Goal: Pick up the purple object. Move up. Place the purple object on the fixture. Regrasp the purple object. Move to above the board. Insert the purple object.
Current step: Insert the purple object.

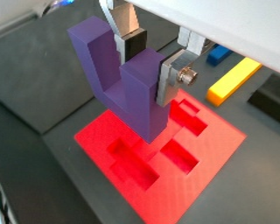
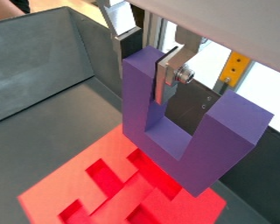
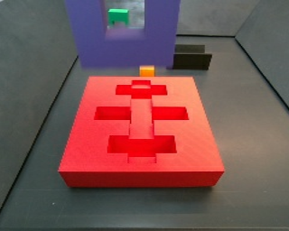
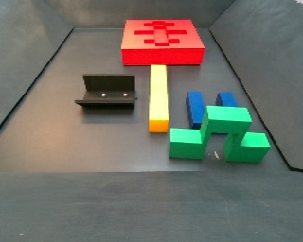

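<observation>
Gripper (image 2: 178, 66): silver fingers (image 2: 174, 74), dark pads

Count of pieces on the grey floor and in the grip

One purple object (image 1: 122, 80) is seen, held between the silver fingers (image 2: 171, 73) of the single gripper (image 1: 152, 54) above the board (image 3: 141, 126); only one red board is present, at the far end in a side view (image 4: 163, 43), and three recessed cutouts joined by a bar can be counted in its top. One black fixture (image 4: 107, 93) is counted at the left. One yellow bar (image 4: 158, 95) is counted. One green block is seen at the near right, and two dark blue blocks (image 4: 196, 108) are seen just behind it.
</observation>
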{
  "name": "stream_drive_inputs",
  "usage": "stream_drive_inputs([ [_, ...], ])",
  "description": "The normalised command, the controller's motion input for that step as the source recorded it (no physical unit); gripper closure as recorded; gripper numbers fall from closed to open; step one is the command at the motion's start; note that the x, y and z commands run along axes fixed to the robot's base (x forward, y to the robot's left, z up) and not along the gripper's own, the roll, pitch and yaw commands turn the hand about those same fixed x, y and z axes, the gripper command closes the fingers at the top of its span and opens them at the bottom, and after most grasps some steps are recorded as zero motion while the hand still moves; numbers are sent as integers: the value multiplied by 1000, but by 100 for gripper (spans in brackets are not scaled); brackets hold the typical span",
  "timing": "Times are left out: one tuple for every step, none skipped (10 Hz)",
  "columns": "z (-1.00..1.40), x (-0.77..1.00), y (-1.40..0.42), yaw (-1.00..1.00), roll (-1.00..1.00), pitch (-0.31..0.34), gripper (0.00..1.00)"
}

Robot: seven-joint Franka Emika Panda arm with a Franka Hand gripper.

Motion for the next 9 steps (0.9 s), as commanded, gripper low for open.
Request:
stream_drive_inputs([
  [-691,0,-243,69,0,-236,100],
  [-734,0,-134,0,0,-266,100],
  [-680,0,-66,0,0,-291,100],
  [-683,-3,-17,0,27,-284,100],
  [-534,0,-140,17,184,-214,100],
  [-477,20,-246,123,333,-167,100],
  [-423,100,-271,177,353,-160,100],
  [-343,206,-263,189,337,-121,100],
  [-283,191,-217,94,277,-30,100],
])
